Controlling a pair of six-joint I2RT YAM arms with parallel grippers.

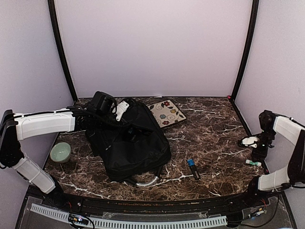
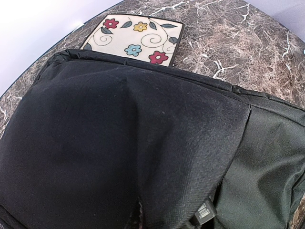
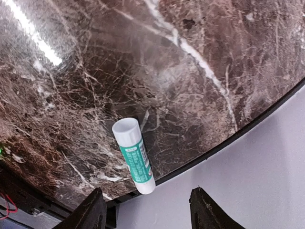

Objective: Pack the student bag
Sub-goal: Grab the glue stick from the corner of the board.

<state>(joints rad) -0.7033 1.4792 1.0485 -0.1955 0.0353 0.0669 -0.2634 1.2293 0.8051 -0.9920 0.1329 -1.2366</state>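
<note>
**Item 1: the student bag** [image 1: 129, 143]. Large black fabric backpack, lying slumped on the table [image 1: 214, 125], left of its middle. Grey-white curved handle [image 1: 145, 182] at the bag's near end. From the left wrist its cloth fills almost the whole view.

**Item 2: left hand** [image 1: 104, 106]. At the bag's far left corner, closed. Its fingers are lost in the black cloth, so I cannot tell whether any fabric is pinched.

**Item 3: cream square with a flower print** [image 2: 136, 38]. Flat, just behind the bag's far edge, one side hidden by the bag.

**Item 4: pale green bowl** [image 1: 60, 152]. Upright, near the bag's left side, not touching it.

**Item 5: black marker with a blue band** [image 1: 193, 168]. Lying right of the bag's near end, apart from it.

**Item 6: white and green glue stick** [image 3: 133, 162]. Lying well to the right of the bag, close to the dark rim.

**Item 7: right hand** [image 3: 147, 214]. Also well right of the bag, above the glue stick. Fingers spread apart, gripping nothing, with the stick's end at the mouth of the gap.
</note>
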